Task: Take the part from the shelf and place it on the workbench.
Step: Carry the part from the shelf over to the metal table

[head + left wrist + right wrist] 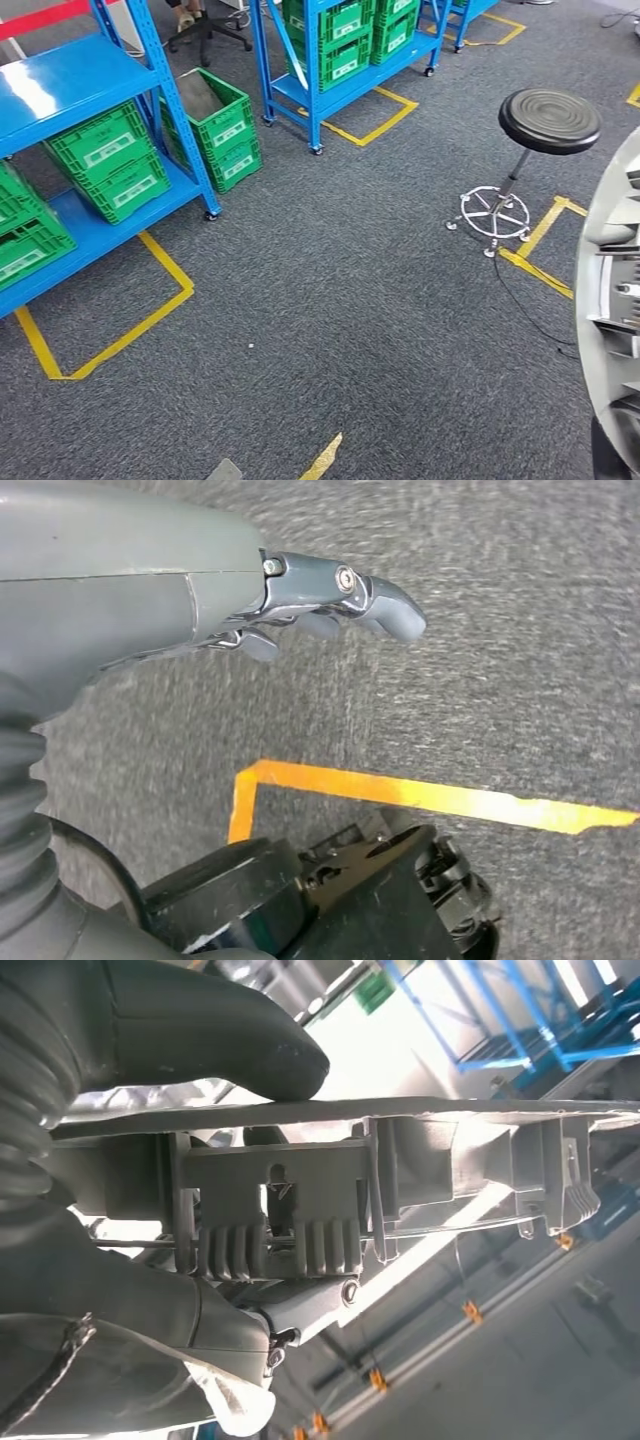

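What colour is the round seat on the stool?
Black; the stool seat shows best in the head view.

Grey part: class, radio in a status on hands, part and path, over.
Right hand grips the grey part. Left hand empty, fingers extended. Black stool and blue shelves ahead on the carpet; workbench not sighted.

Grey carpet floor (340, 300) — yellow tape (113, 340), blue shelves (68, 80), black stool (547, 120)

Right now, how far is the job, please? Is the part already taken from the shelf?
Taken: the right hand grips the grey part, whose edge shows at the head view's right side, away from the blue shelf. The left hand hangs free above the carpet. Left: placing it on the workbench.
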Controlling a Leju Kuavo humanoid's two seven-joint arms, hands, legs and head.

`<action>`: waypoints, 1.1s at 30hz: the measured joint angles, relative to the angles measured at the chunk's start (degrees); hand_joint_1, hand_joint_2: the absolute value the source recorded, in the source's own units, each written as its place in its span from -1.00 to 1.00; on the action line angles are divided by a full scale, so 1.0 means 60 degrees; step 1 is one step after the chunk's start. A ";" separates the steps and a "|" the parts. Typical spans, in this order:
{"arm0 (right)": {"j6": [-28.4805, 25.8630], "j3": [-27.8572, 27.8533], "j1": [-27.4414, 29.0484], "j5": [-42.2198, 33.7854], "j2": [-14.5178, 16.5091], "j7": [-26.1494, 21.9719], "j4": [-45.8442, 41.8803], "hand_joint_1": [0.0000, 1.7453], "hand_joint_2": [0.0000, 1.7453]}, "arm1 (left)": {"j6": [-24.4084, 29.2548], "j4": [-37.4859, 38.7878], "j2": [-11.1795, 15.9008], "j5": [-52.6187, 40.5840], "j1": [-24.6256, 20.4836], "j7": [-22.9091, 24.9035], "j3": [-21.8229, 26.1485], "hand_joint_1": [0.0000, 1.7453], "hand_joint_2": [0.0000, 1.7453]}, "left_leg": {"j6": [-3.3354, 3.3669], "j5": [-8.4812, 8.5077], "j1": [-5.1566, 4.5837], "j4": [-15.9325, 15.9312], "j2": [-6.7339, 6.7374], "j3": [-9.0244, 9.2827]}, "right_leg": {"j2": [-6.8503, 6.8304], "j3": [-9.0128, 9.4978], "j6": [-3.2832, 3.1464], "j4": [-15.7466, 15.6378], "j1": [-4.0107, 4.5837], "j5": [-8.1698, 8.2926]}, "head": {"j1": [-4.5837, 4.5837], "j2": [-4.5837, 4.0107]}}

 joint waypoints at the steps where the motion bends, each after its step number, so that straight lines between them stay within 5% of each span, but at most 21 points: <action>1: 0.0000 -0.0054 0.0020 0.0025 0.0070 -0.0068 -0.0037 1.00 1.00 | 0.0034 -0.0003 -0.0004 -0.0029 -0.0001 0.0000 -0.0020 -1.00 1.00 | 0.0018 -0.0027 0.0002 -0.0146 -0.0054 0.0033 | 0.0100 -0.0076 0.0064 0.0017 -0.0003 0.0034 | 0.0005 0.0000; 3: 0.0000 -0.0219 0.0077 0.0049 0.0239 -0.0183 -0.0130 1.00 1.00 | 0.0105 -0.0022 -0.0029 -0.0079 -0.0022 -0.0002 -0.0092 -1.00 1.00 | 0.0079 -0.0021 0.0011 -0.0255 0.0104 0.0023 | 0.0201 -0.0224 0.0192 0.0025 -0.0032 0.0092 | 0.0003 0.0000; 5: 0.0001 -0.0415 0.0117 0.0066 0.0381 -0.0227 -0.0213 1.00 1.00 | 0.0134 -0.0072 -0.0081 -0.0110 -0.0053 -0.0004 -0.0171 -1.00 1.00 | 0.0183 0.0057 0.0038 -0.0323 0.0305 0.0007 | -0.0179 -0.0438 0.0288 0.0349 -0.0017 -0.0141 | 0.0034 0.0000; 7: 0.0001 -0.0546 0.0122 0.0078 0.0477 -0.0231 -0.0282 1.00 1.00 | 0.0124 -0.0145 -0.0132 -0.0113 -0.0044 0.0017 -0.0239 -1.00 1.00 | 0.0241 0.0084 0.0032 -0.0344 0.0554 -0.0011 | -0.0695 -0.0913 0.0369 0.1387 -0.0002 -0.0753 | 0.0067 0.0000; 9: 0.0001 -0.0642 0.0127 0.0104 0.0543 -0.0209 -0.0324 1.00 1.00 | 0.0105 -0.0236 -0.0151 -0.0067 0.0011 0.0066 -0.0288 -1.00 1.00 | 0.0251 0.0083 0.0013 -0.0342 0.0847 -0.0027 | -0.0852 -0.1384 0.0430 0.2493 -0.0013 -0.1220 | 0.0073 0.0000; 10: 0.0002 -0.0685 0.0136 0.0132 0.0567 -0.0182 -0.0340 1.00 1.00 | 0.0099 -0.0288 -0.0153 -0.0028 0.0031 0.0088 -0.0300 -1.00 1.00 | 0.0249 0.0082 0.0010 -0.0341 0.0992 -0.0032 | -0.0886 -0.1425 0.0445 0.2658 -0.0016 -0.1217 | 0.0075 0.0000; 11: 0.0002 -0.0721 0.0145 0.0165 0.0587 -0.0153 -0.0357 1.00 1.00 | 0.0097 -0.0338 -0.0159 0.0015 0.0039 0.0097 -0.0308 -1.00 1.00 | 0.0242 0.0077 0.0009 -0.0340 0.1121 -0.0029 | -0.0931 -0.1268 0.0446 0.2443 -0.0017 -0.1043 | 0.0075 0.0000; 14: 0.0001 -0.0811 0.0145 0.0254 0.0633 -0.0077 -0.0451 1.00 1.00 | 0.0065 -0.0495 -0.0201 0.0082 0.0039 0.0101 -0.0366 -1.00 1.00 | 0.0165 0.0030 -0.0032 -0.0326 0.1427 0.0018 | -0.1426 -0.0139 0.0367 0.0559 0.0020 -0.0325 | 0.0075 0.0000; 16: 0.0001 -0.0869 0.0126 0.0298 0.0672 -0.0048 -0.0524 1.00 1.00 | 0.0037 -0.0581 -0.0228 0.0099 0.0036 0.0105 -0.0409 -1.00 1.00 | 0.0079 0.0008 -0.0100 -0.0306 0.1584 0.0036 | -0.1621 0.0175 0.0235 -0.0015 0.0068 -0.0243 | 0.0054 0.0000; 19: 0.0000 -0.0977 0.0144 0.0381 0.0734 -0.0025 -0.0632 1.00 1.00 | 0.0030 -0.0660 -0.0253 0.0160 0.0030 0.0130 -0.0488 -1.00 1.00 | -0.0054 -0.0068 -0.0103 -0.0251 0.1699 0.0034 | -0.1331 0.0123 0.0043 -0.0050 0.0068 -0.0177 | 0.0038 0.0000; 21: 0.0001 -0.1026 0.0134 0.0444 0.0768 -0.0004 -0.0685 1.00 1.00 | 0.0047 -0.0691 -0.0260 0.0182 0.0030 0.0160 -0.0534 -1.00 1.00 | -0.0139 -0.0505 -0.0063 0.0318 0.1264 -0.0173 | -0.1133 0.0109 -0.0062 -0.0085 0.0031 -0.0116 | 0.0003 0.0000; 23: 0.0001 -0.1067 0.0130 0.0515 0.0786 0.0025 -0.0708 1.00 1.00 | 0.0071 -0.0697 -0.0256 0.0190 0.0067 0.0189 -0.0551 -1.00 1.00 | -0.0166 -0.1167 -0.0039 0.1586 0.0787 -0.0688 | -0.0912 0.0080 -0.0126 -0.0082 0.0031 -0.0087 | -0.0033 0.0000; 25: 0.0000 -0.1105 0.0175 0.0603 0.0790 0.0053 -0.0715 1.00 1.00 | 0.0087 -0.0699 -0.0243 0.0189 0.0138 0.0209 -0.0578 -1.00 1.00 | -0.0151 -0.1380 -0.0041 0.2443 0.0668 -0.1063 | -0.0642 0.0074 -0.0152 -0.0076 0.0057 -0.0075 | -0.0036 0.0000; 27: 0.0001 -0.1127 0.0237 0.0660 0.0791 0.0075 -0.0727 1.00 1.00 | 0.0094 -0.0708 -0.0237 0.0184 0.0177 0.0217 -0.0621 -1.00 1.00 | -0.0087 -0.0847 -0.0043 0.1903 0.0588 -0.0839 | -0.0362 0.0095 -0.0156 -0.0064 0.0081 -0.0071 | -0.0036 0.0000; 29: 0.0001 -0.1147 0.0259 0.0707 0.0793 0.0110 -0.0735 1.00 1.00 | 0.0091 -0.0729 -0.0234 0.0184 0.0177 0.0220 -0.0659 -1.00 1.00 | 0.0020 -0.0167 -0.0035 0.0619 0.0204 -0.0301 | -0.0113 0.0095 -0.0144 -0.0035 0.0094 -0.0068 | -0.0028 0.0000; 31: 0.0001 -0.1171 0.0231 0.0784 0.0794 0.0165 -0.0743 1.00 1.00 | 0.0075 -0.0750 -0.0231 0.0215 0.0157 0.0237 -0.0703 -1.00 1.00 | 0.0078 0.0020 -0.0033 -0.0135 -0.0105 -0.0002 | 0.0107 0.0001 -0.0075 0.0005 0.0078 -0.0029 | -0.0027 0.0000; 33: 0.0001 -0.1190 0.0242 0.0860 0.0795 0.0232 -0.0759 1.00 1.00 | 0.0061 -0.0763 -0.0233 0.0268 0.0119 0.0267 -0.0777 -1.00 1.00 | 0.0104 -0.0014 -0.0046 -0.0269 -0.0014 0.0027 | 0.0301 -0.0130 0.0044 0.0003 0.0044 0.0043 | -0.0032 0.0000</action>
